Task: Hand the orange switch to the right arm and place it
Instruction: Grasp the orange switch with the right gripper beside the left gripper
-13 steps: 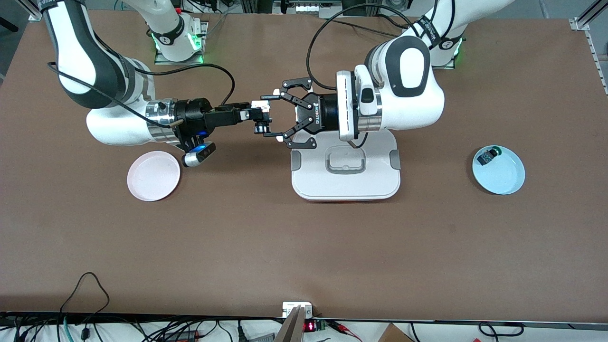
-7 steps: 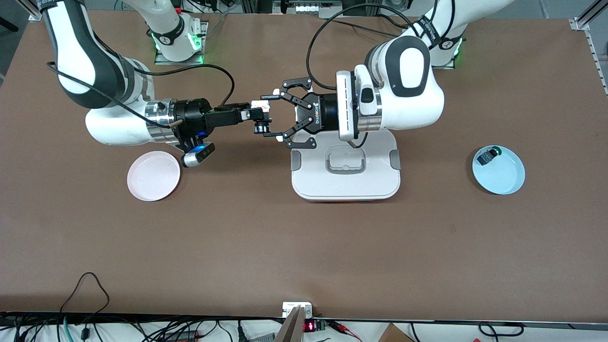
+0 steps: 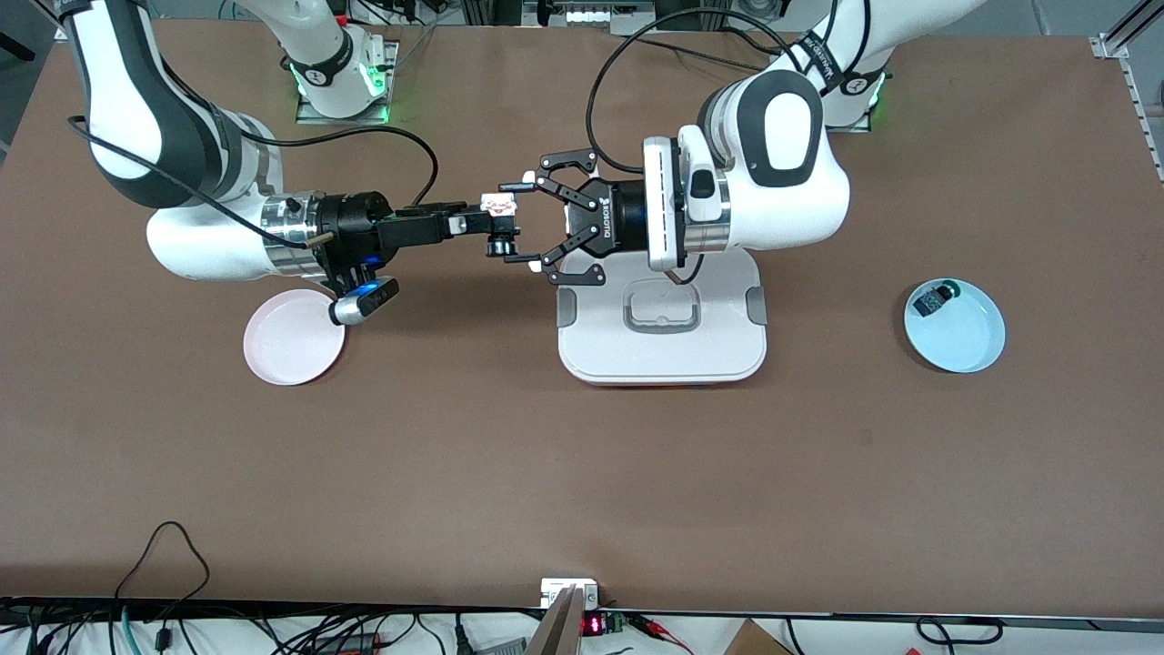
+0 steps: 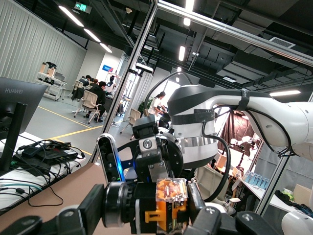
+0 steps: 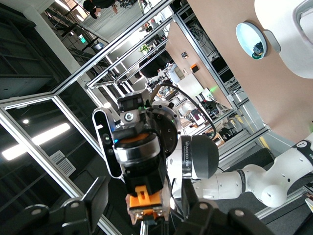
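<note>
The right tool (image 3: pixel 498 221) is open around the orange switch (image 3: pixel 499 242), which is held up in the air between the two arms, with the switch's dark round end hanging just below the slim black fingers. Straight in front of it sits the left tool (image 3: pixel 520 223), its linkage claw spread wide, upper and lower fingertips either side of the right tool's tip, gripping the part. So the left one still has hold: the hand-off itself reads as not yet done.

Both wrist views back that up. From the left wrist, the orange block of the switch (image 4: pixel 168 203) sits pinched in the left arm's tool, head-on and close. From the right wrist, the same orange body (image 5: pixel 145 201) shows between its own open fingers, with the left arm's tool facing it just past the part.

What's left, by my reading: the right tool has to close on the switch and, once the left claw lets go, carry it off to set it down. Below and back toward the right arm's wrist lies the pink plate (image 3: pixel 294 337), bare, and it looks the likely landing spot. Under the left tool sits the white lidded box (image 3: pixel 661 341). Well away, at the left arm's end of the table (image 3: pixel 582 473), the blue plate (image 3: pixel 964 350) carries the green-capped switch (image 3: pixel 935 297), not part of this job.
</note>
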`<state>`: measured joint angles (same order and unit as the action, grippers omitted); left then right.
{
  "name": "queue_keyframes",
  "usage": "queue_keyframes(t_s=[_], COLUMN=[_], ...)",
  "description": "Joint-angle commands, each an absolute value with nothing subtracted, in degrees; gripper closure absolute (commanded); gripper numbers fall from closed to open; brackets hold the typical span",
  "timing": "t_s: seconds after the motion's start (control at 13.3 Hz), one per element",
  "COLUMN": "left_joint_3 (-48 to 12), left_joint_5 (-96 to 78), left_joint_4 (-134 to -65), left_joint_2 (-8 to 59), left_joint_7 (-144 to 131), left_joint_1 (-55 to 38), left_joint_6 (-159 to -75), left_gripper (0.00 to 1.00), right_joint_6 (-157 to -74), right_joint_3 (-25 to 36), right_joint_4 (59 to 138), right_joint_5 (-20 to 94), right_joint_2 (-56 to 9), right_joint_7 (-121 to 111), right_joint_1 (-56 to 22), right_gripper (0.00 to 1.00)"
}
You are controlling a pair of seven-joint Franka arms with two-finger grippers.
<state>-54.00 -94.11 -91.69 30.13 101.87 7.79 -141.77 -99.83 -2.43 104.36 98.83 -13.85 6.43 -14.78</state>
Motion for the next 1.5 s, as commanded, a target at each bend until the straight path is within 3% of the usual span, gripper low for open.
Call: queue_keyframes(t_s=[0.0, 0.15, 0.38, 0.53, 0.83, 0.98, 1.05, 1.13, 1.43], left_joint_3=[-54.3, -54.3, -54.3, -54.3, -54.3, -54.3, -54.2, -54.3, -54.1], left_joint_5=[-95.4, -95.4, -95.4, -95.4, -95.4, -95.4, -95.4, -96.0, -95.4], left_joint_4=[-90.7, -90.7, -90.7, -90.7, -90.7, -90.7, -90.7, -90.7, -90.0], left_joint_2=[30.9, 30.9, 31.0, 31.3, 31.3, 31.4, 31.3, 31.3, 31.1], left_joint_7=[103.7, 103.7, 103.7, 103.7, 103.7, 103.7, 103.7, 104.0, 103.3], left_joint_1=[7.3, 7.3, 7.3, 7.2, 7.2, 7.2, 7.2, 7.2, 8.3], left_joint_6=[-142.3, -142.3, -142.3, -142.3, -142.3, -142.3, -142.3, -142.4, -142.3], left_gripper=[1.00, 1.00, 1.00, 1.00, 1.00, 0.94, 0.74, 0.01, 0.00], right_joint_6=[-99.4, -99.4, -99.3, -99.2, -99.2, -99.3, -99.2, -99.2, -99.2], right_joint_3=[-2.8, -2.8, -2.8, -2.8, -2.8, -2.8, -2.8, -2.8, -2.8], right_joint_4=[103.8, 103.8, 103.8, 103.8, 103.9, 103.9, 103.9, 103.9, 103.9], right_joint_5=[98.6, 98.5, 98.5, 98.5, 98.5, 98.5, 98.5, 98.5, 98.5], right_joint_2=[-13.6, -13.7, -13.8, -13.8, -13.9, -13.8, -13.8, -13.8, -13.8], right_joint_7=[6.8, 6.5, 6.1, 6.1, 5.2, 4.8, 4.8, 4.8, 4.0], right_joint_1=[-14.5, -14.6, -14.7, -14.7, -14.7, -14.8, -14.8, -14.8, -14.9], right_gripper=[0.34, 0.40, 0.71, 0.78, 0.79, 0.80, 0.80, 0.81, 0.81])
